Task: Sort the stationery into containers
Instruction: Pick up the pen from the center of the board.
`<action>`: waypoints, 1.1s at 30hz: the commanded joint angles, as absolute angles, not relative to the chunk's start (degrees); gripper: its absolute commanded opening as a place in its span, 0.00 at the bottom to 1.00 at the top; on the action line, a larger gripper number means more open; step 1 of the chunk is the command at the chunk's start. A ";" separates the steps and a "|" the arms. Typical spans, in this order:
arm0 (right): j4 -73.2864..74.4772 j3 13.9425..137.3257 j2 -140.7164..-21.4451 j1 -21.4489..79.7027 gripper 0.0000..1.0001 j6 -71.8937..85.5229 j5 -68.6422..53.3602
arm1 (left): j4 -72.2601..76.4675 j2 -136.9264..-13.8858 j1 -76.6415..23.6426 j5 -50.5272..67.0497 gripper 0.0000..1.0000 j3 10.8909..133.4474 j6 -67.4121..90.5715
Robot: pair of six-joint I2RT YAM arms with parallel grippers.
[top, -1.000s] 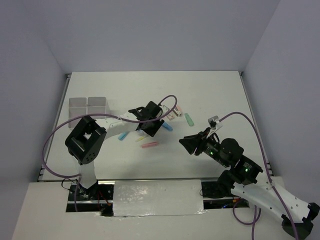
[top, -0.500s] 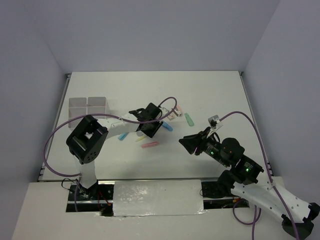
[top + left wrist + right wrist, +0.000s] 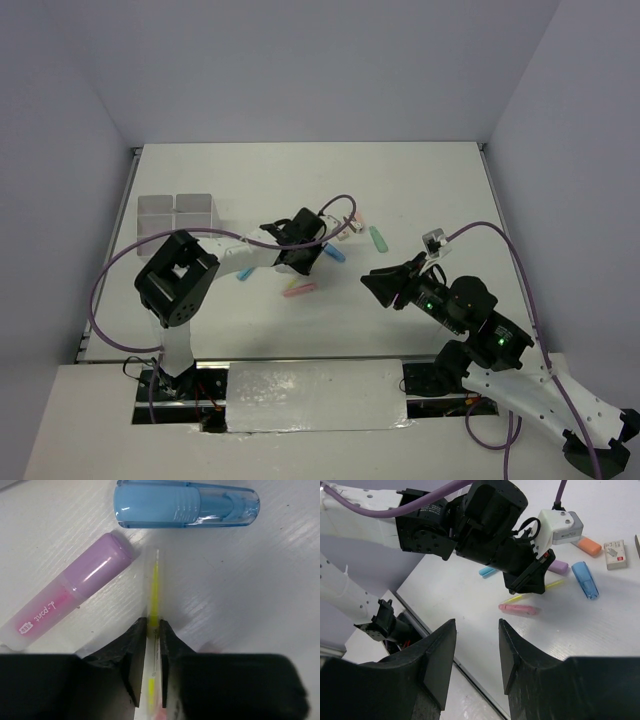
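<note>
In the left wrist view my left gripper (image 3: 153, 625) is shut on a thin yellow pen (image 3: 155, 587) that lies on the table, both pads pressed against it. A blue marker (image 3: 185, 505) lies just beyond the pen's tip and a purple-capped marker (image 3: 70, 602) to its left. From above, the left gripper (image 3: 300, 262) is at mid-table, over the pen. The white containers (image 3: 177, 212) stand far left. My right gripper (image 3: 477, 622) hangs open with nothing between its fingers, above the table to the right of the pile (image 3: 375, 285).
A pink marker (image 3: 299, 290) lies just in front of the left gripper and a blue marker (image 3: 243, 273) to its left. Another blue marker (image 3: 334, 253), a green marker (image 3: 378, 239) and small erasers (image 3: 350, 228) lie right of and behind it.
The left jaws have closed onto the yellow pen, and that gripper has settled slightly lower over it. The right arm has hardly moved.
</note>
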State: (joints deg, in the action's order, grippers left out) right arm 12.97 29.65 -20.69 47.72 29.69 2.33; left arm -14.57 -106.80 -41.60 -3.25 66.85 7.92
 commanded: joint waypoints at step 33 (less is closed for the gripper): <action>9.15 40.34 -25.31 47.46 0.57 33.13 14.95 | 3.99 -71.13 -52.56 -0.18 0.00 62.42 21.60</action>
State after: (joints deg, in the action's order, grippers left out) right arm 12.78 37.01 -22.83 47.72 32.05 13.72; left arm -8.05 -76.18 -52.01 -2.83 66.74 15.53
